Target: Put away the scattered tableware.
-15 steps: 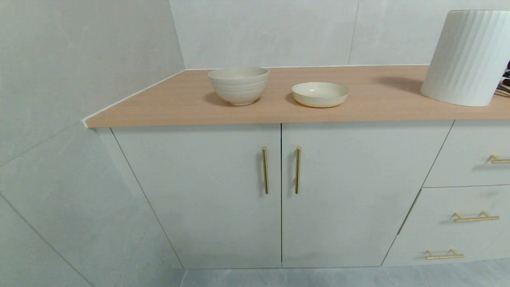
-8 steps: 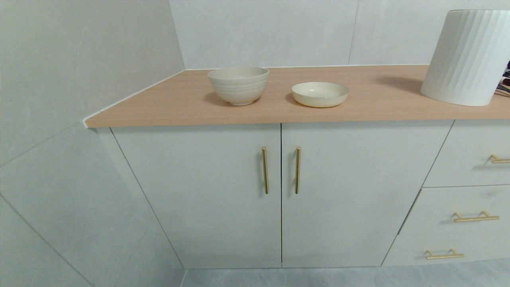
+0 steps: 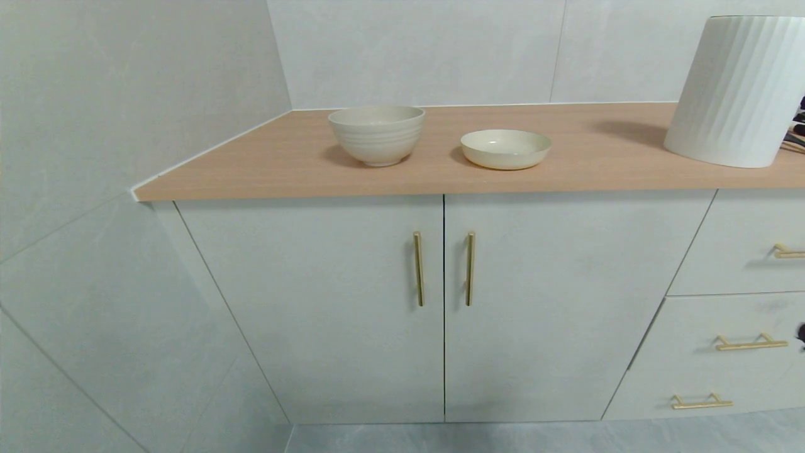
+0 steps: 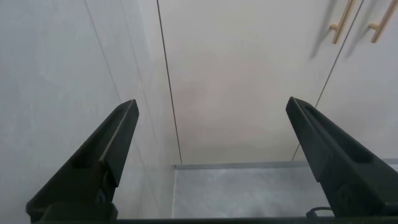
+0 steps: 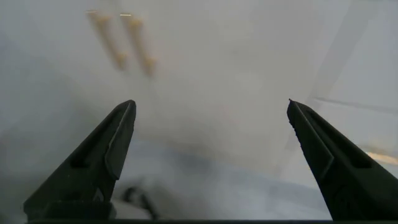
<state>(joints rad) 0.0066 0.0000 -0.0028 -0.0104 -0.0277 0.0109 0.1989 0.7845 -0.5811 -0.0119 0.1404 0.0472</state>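
Bowl [image 3: 376,134] and shallow dish [image 3: 505,148] sit apart on wooden counter [image 3: 597,165]

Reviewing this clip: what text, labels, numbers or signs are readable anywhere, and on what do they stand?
None readable.
The bowl, shallow dish, ribbed white container, countertop and cabinet doors show plain surfaces without print.
The dark items at the counter's right edge are too small to tell.
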